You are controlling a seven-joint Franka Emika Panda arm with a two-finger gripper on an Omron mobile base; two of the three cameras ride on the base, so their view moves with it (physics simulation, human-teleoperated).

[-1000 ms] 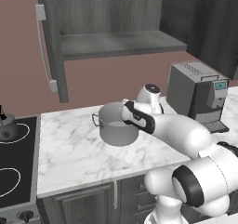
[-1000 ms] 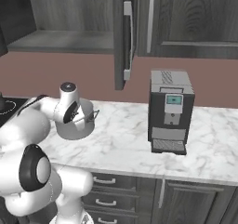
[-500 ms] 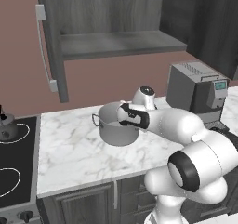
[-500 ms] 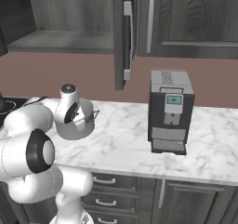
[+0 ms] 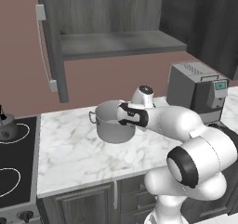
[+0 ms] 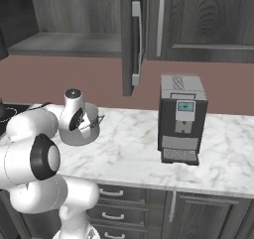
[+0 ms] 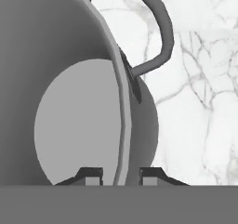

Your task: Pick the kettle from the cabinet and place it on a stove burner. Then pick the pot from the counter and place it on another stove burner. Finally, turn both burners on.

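**Gripper astride the pot's rim on the marble counter**

Nearest the viewer, the white arm bends over the counter [image 5: 69, 153], a white marble slab with grey veins above dark drawers. The gripper [image 7: 121, 174] comes down on the pot [image 5: 111, 125], a wide grey steel cylinder without a lid, standing upright on the marble. In the hand view the two dark fingertips [image 7: 93, 174] straddle the pot's wall, one inside the bowl and one outside, set narrowly with the rim between them; whether the pads actually press on the steel cannot be told. One loop handle arches off the rim just beyond the fingers, and another shows on the pot's left side in the left base view.

To the left of the counter lies the glossy black cooktop [image 5: 18, 190], with white burner circles. The kettle [image 5: 5, 128] sits on the rear circle, well apart from the pot.

To the right, further along the marble, stands a grey coffee machine [image 6: 181, 116].

Behind and above, the dark wood-grain cabinet [image 5: 116, 42] hangs with its door [image 5: 49, 46] swung open, bar handle outward, showing its inner shelf.
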